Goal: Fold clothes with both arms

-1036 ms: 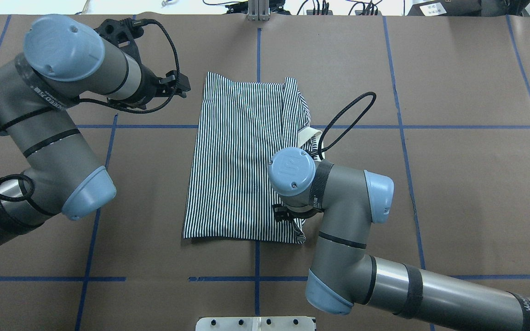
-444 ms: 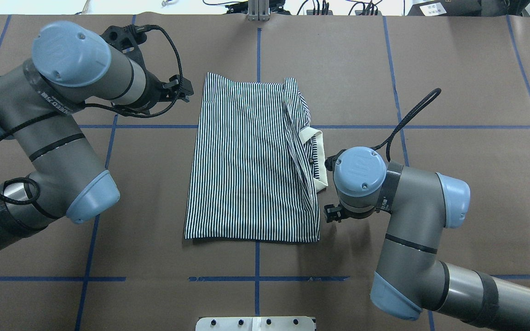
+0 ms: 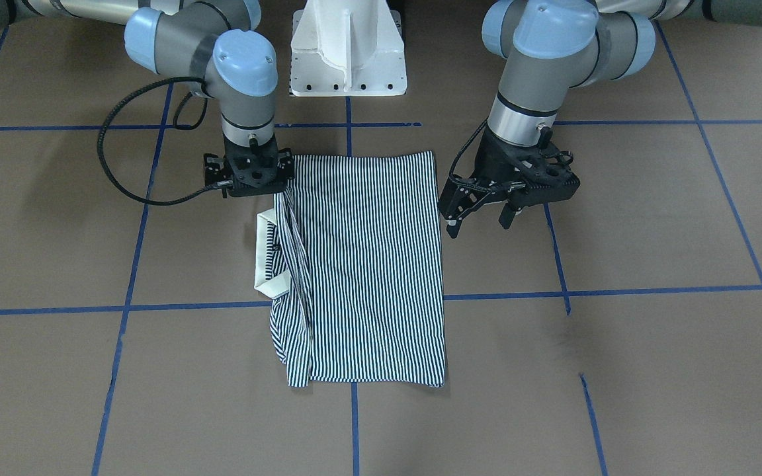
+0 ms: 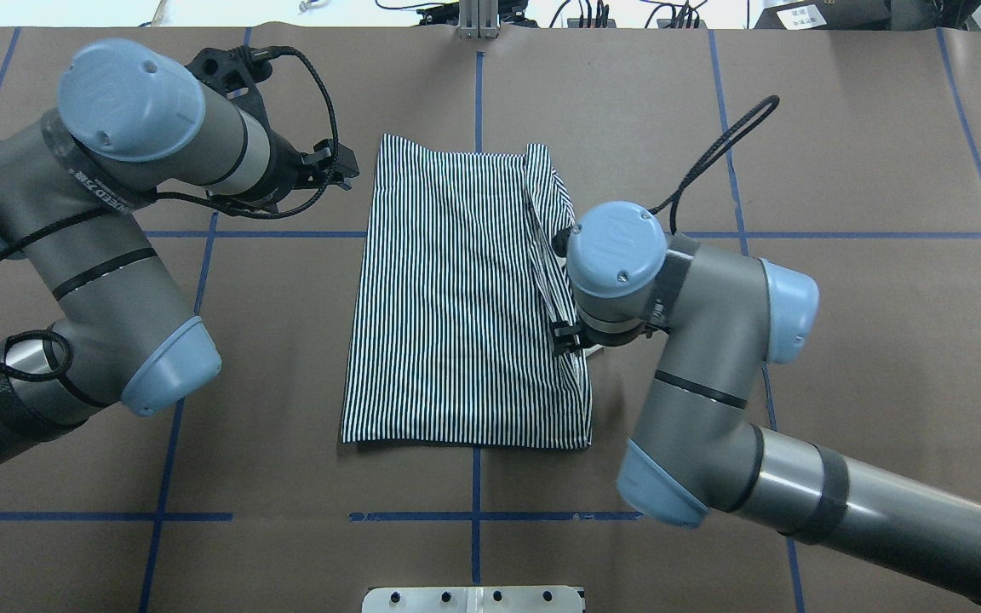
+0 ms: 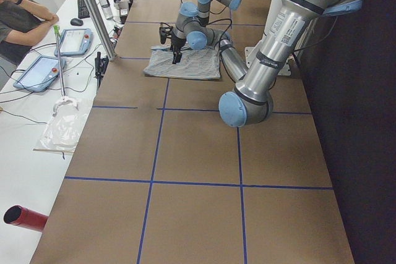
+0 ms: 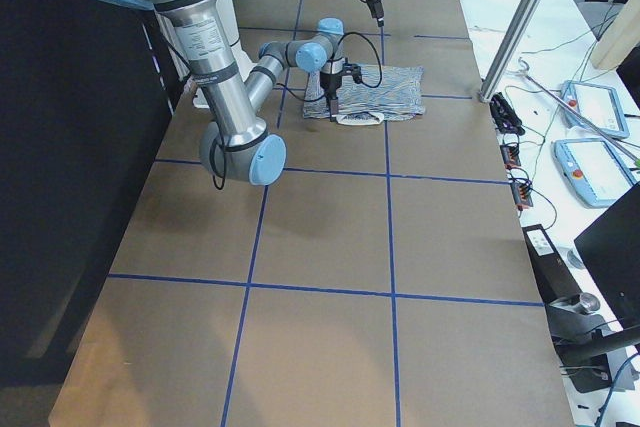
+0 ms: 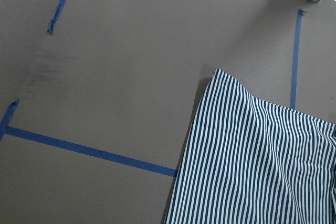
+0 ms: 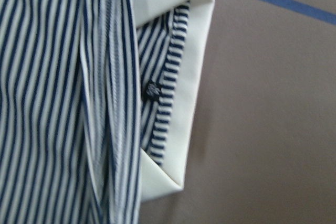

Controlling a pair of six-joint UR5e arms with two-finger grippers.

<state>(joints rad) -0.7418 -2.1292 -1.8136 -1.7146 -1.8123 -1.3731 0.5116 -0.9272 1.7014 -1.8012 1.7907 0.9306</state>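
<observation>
Brown counter (image 3: pixel 619 218) with a blue tape grid is carrying the folded polo shirt (image 3: pixel 368 264), lying flat. Left claw (image 3: pixel 479 221) is hovering spread, just beside the shirt's edge. Right claw (image 3: pixel 250 182) is pointing down at the shirt's corner, with the cream collar (image 3: pixel 263 258) just beyond it; cannot tell its grip.

We locate polo shirt (image 4: pixel 456 298) flat on table (image 4: pixel 840 340), centred before pedestal base (image 3: pixel 349 53), which stands at robot-side table edge. Collar (image 3: pixel 265 258) projects past shirt's right edge. Right gripper (image 3: pixel 249 175) over that edge, near collar. Left gripper (image 3: pixel 478 221) left of shirt's left edge, apart from it.
</observation>
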